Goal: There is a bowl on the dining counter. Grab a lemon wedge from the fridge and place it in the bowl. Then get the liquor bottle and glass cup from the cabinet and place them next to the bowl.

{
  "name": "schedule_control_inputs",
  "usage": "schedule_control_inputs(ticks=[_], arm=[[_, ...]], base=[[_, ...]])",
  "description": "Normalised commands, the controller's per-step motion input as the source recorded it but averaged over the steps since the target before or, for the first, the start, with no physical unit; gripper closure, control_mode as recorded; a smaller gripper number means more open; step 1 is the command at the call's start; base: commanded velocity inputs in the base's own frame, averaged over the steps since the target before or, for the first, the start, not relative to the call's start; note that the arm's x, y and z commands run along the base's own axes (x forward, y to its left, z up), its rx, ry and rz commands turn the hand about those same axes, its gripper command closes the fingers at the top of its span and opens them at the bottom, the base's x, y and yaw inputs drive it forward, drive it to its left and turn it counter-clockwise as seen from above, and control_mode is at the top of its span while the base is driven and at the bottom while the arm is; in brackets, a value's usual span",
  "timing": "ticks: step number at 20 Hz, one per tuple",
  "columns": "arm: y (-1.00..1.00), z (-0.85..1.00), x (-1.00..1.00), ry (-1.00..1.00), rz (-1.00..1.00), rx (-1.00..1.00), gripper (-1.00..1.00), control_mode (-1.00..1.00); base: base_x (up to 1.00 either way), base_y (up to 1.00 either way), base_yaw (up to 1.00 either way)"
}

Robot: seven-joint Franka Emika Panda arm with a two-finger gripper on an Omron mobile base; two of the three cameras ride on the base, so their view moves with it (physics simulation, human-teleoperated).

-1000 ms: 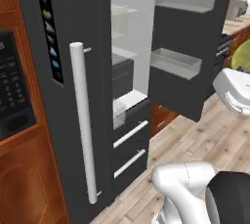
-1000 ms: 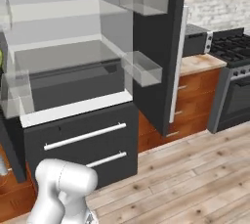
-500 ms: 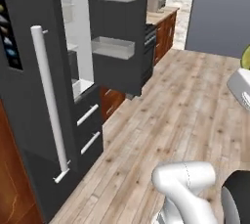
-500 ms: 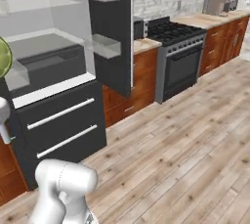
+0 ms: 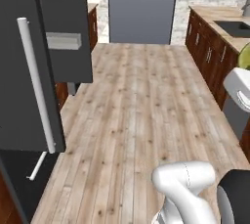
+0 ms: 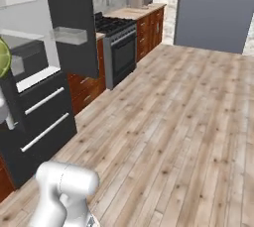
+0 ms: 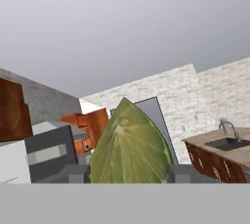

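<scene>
Swung away from the fridge (image 5: 29, 71), both base views are now turned toward open wooden floor (image 5: 141, 105); the cameras have moved, not the furniture. On the left the fridge door (image 6: 74, 23) is seen hanging open. The lemon wedge (image 7: 129, 145) is pinched between the 2 fingers of the gripper (image 7: 129, 173), raised high. Carrying toward the bowl is judged under way.

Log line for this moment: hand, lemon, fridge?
hand: shut on lemon wedge | fridge door: open | bowl: lemon wedge not yet placed
</scene>
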Motion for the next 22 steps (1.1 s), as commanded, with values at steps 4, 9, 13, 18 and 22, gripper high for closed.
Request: schedule_control_inputs(ticks=[4,9,13,18,22], arm=[[0.0,0.0,0.0,0.0,0.0,0.0,1.0,1.0],[0.0,0.0,0.0,0.0,0.0,0.0,1.0,1.0],[0.0,0.0,0.0,0.0,0.0,0.0,1.0,1.0],[0.0,0.0,0.0,0.0,0.0,0.0,1.0,1.0],[0.0,0.0,0.0,0.0,0.0,0.0,1.0,1.0]], base=[[-1.0,-0.02,-0.49],[-1.0,-0.43,-0.33],[-0.95,-0.74,-0.2],[-0.57,-0.99,-0.05],[-0.32,-1.0,0.0]])
